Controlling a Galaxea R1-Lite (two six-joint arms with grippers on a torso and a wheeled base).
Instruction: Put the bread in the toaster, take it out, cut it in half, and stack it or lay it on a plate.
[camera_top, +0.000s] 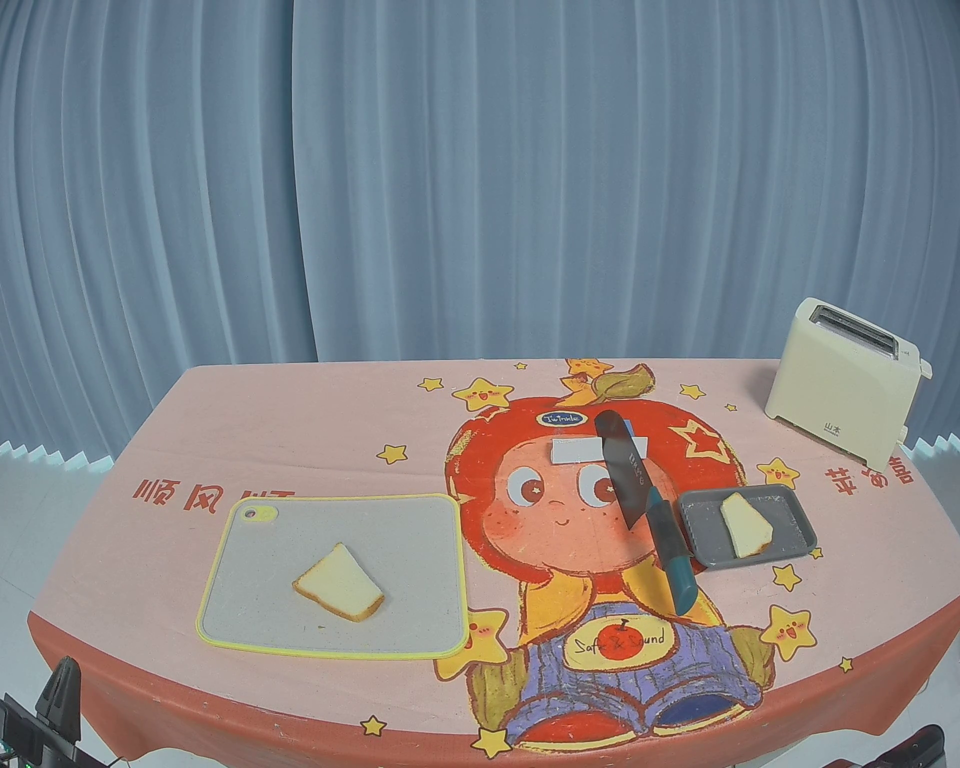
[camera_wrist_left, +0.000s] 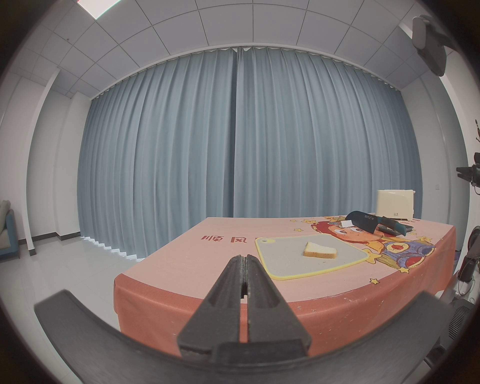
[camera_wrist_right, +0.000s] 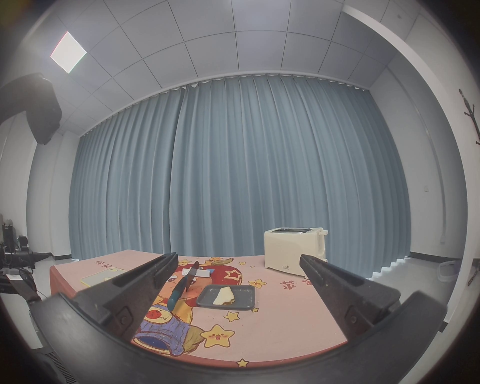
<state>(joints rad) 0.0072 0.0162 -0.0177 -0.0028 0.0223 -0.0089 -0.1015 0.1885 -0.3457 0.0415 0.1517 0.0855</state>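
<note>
Bread half (camera_top: 339, 583) is lying on the cutting board (camera_top: 290, 535); left gripper (camera_wrist_left: 244, 261) is sitting closed, right gripper (camera_wrist_right: 237, 260) gaping open.

so the left gripper (camera_wrist_left: 245, 286) has its fingers pressed tight together while the right gripper (camera_wrist_right: 237, 260) is spread wide, both at the near side

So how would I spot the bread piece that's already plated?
Start at the cream toaster on the table's far right corner. In front of it lies a small dark grey tray, beside a teal-handled knife. The plated piece is the pale wedge in that tray; the other piece lies on the yellow-rimmed cutting board at the left.
</note>
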